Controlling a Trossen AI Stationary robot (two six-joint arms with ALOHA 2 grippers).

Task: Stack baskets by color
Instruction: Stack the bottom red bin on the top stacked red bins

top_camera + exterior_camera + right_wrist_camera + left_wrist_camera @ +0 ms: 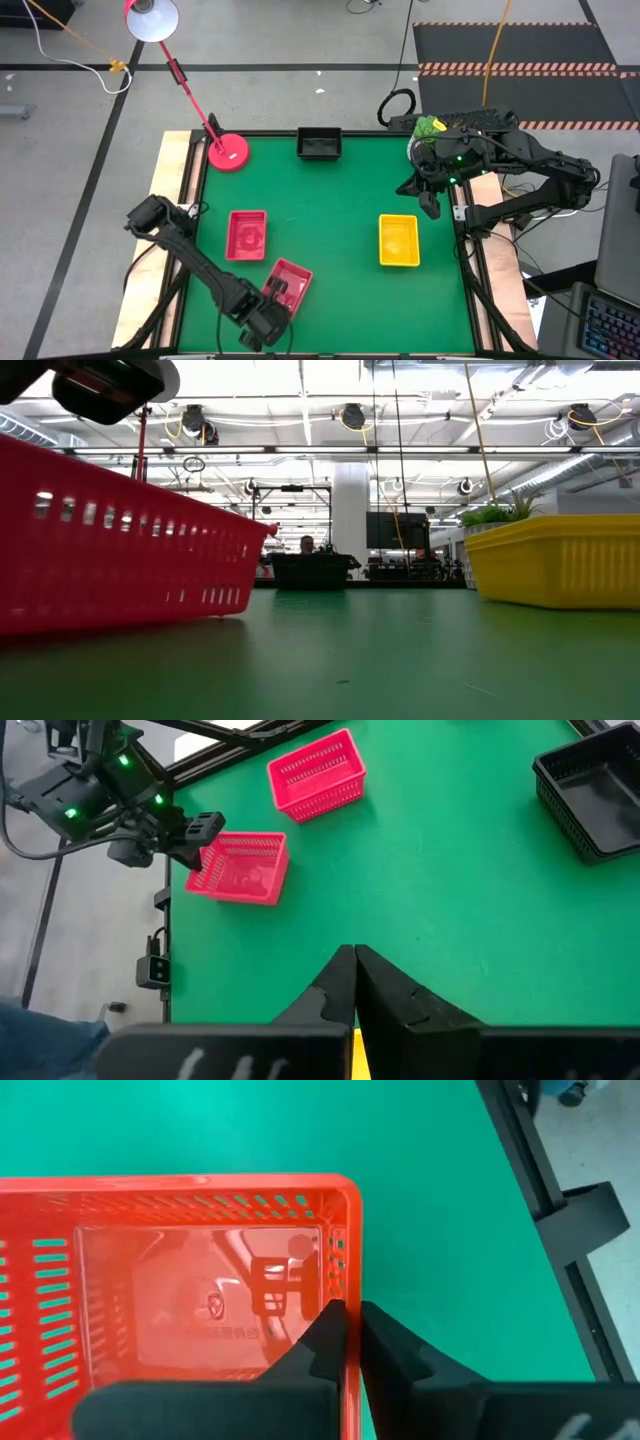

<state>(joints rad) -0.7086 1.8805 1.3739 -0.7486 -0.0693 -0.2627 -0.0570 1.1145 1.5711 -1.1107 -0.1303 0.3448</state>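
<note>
Two red baskets lie on the green table's left half. One (246, 235) sits flat by itself. The other (288, 283) lies askew nearer the front edge, with my left gripper (275, 300) shut on it from above; the left wrist view shows that basket (200, 1300) and gripper (350, 1312) up close. A yellow basket (398, 241) sits right of centre and a black basket (319, 144) at the far edge. My right gripper (430, 208) hangs shut above the table's right side, holding nothing. My left gripper pinches one side wall of the near red basket at its rim (350, 1285), with one finger inside the basket and one outside. The fingers come steeply from above, pointing down. The basket sits level, and its bottom appears to rest on the table.
A pink-red lamp base (229, 152) stands at the table's far left corner, its arm reaching up beyond the table. A potted plant (430, 127) sits by the far right corner. Open green surface lies between the red baskets and the yellow one.
</note>
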